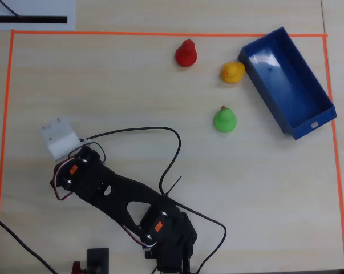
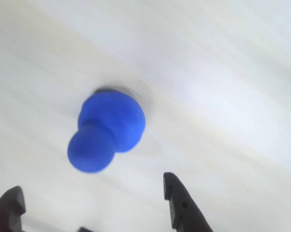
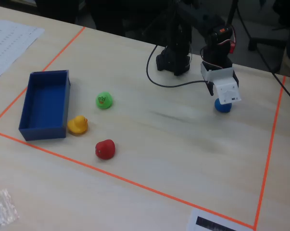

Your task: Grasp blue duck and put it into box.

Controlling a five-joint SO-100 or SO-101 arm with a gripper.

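Below my tool (image 2: 94,193) I see the blue duck (image 2: 109,129), smooth and matt like soft rubber. The tool's dark fingers (image 2: 180,203) look like hard matt plastic. The worktop (image 3: 173,144) is pale wood grain with a dull sheen. Well away from the tool, the box (image 1: 288,80) has a glossy floor that catches glare.

The blue duck (image 2: 109,130) is a small, rounded, bright-blue toy that stands on the table directly below the gripper (image 3: 223,98), its head nearest the fingertips in the wrist view. The box (image 3: 44,105) is a deep-blue, open-topped tray with low walls, empty, lying far across the table from the gripper.
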